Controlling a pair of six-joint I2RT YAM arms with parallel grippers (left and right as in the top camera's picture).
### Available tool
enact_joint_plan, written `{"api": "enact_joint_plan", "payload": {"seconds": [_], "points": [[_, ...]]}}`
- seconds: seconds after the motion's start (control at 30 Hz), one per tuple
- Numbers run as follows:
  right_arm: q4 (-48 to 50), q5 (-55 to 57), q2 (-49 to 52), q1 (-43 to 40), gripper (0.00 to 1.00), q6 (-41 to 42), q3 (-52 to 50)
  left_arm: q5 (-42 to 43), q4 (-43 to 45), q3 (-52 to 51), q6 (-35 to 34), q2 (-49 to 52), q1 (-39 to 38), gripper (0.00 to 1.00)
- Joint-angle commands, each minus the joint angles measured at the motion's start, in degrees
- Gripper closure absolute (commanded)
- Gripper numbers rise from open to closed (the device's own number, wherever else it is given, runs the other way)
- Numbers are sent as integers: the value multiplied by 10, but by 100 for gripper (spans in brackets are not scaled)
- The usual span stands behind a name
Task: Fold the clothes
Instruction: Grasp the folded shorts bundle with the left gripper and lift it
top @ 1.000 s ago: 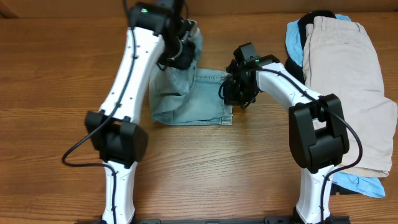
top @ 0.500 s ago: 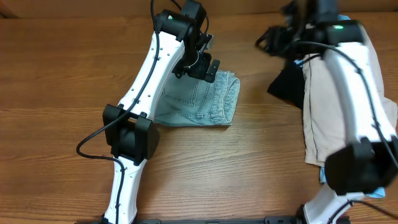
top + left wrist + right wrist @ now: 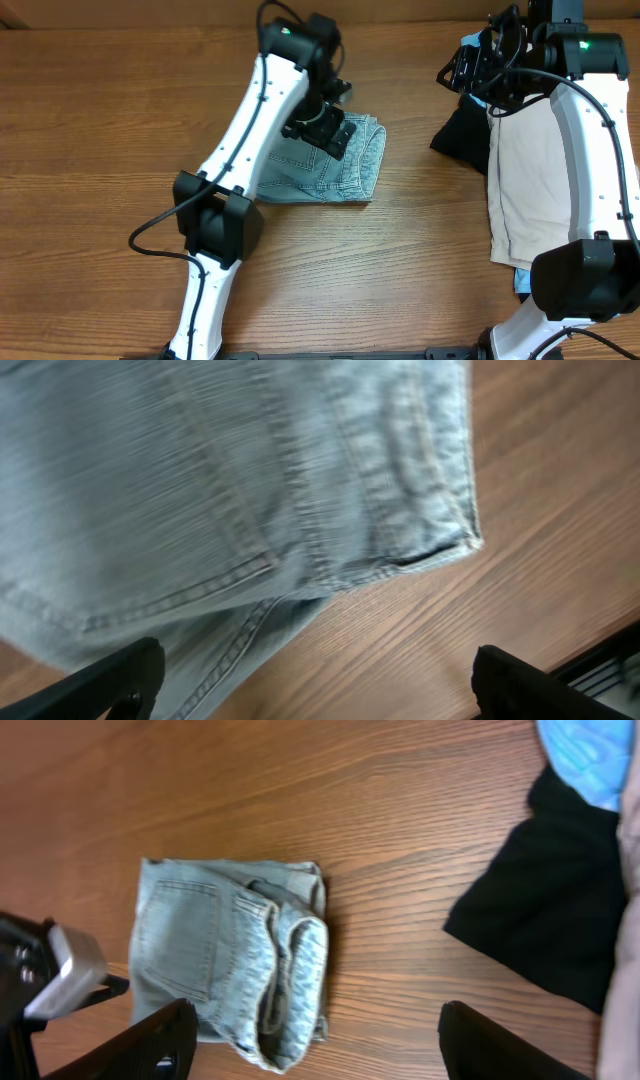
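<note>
Wooden table (image 3: pixel 100 150) fills the overhead frame, bare across its left half and lower centre. At the right edge a beige garment (image 3: pixel 530 190) lies long and loose on the unfolded heap. A black garment (image 3: pixel 462 135) juts out from under its left side, and a blue cloth (image 3: pixel 590 750) shows at the top.

Near the upper centre sits the denim garment (image 3: pixel 350 165), doubled into a compact block with its rolled edge to the right. That piece looks not yet finished.

The left gripper (image 3: pixel 325 130) hangs over the denim's upper part with its fingers spread wide and nothing between them. Its wrist view shows only cloth and wood beneath.

The right gripper (image 3: pixel 480 70) is at the upper right, above the heap's top-left corner, also wide and empty.

The step in hand appears to be still the work on the denim. The next move calls for the left gripper to descend on the denim and work it further.
</note>
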Motion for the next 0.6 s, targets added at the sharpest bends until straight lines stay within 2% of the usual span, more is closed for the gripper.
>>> {"api": "enact_joint_plan", "payload": {"seconds": [0.0, 0.13, 0.27, 0.4, 0.57], "points": [[-4, 26, -1, -2, 18, -12, 1, -52, 9, -19, 69, 1, -46, 0], [-13, 44, -1, -3, 16, -12, 1, -66, 42, -63, 95, 1, -77, 0], [-19, 44, -1, -3, 15, -13, 1, -76, 111, -138, 131, 1, -109, 0], [-21, 44, -1, -3, 14, -13, 1, -121, 187, -210, 133, 1, -128, 0], [-21, 44, -1, -2, 13, -13, 1, -125, 255, -271, 149, 2, -130, 0]]}}
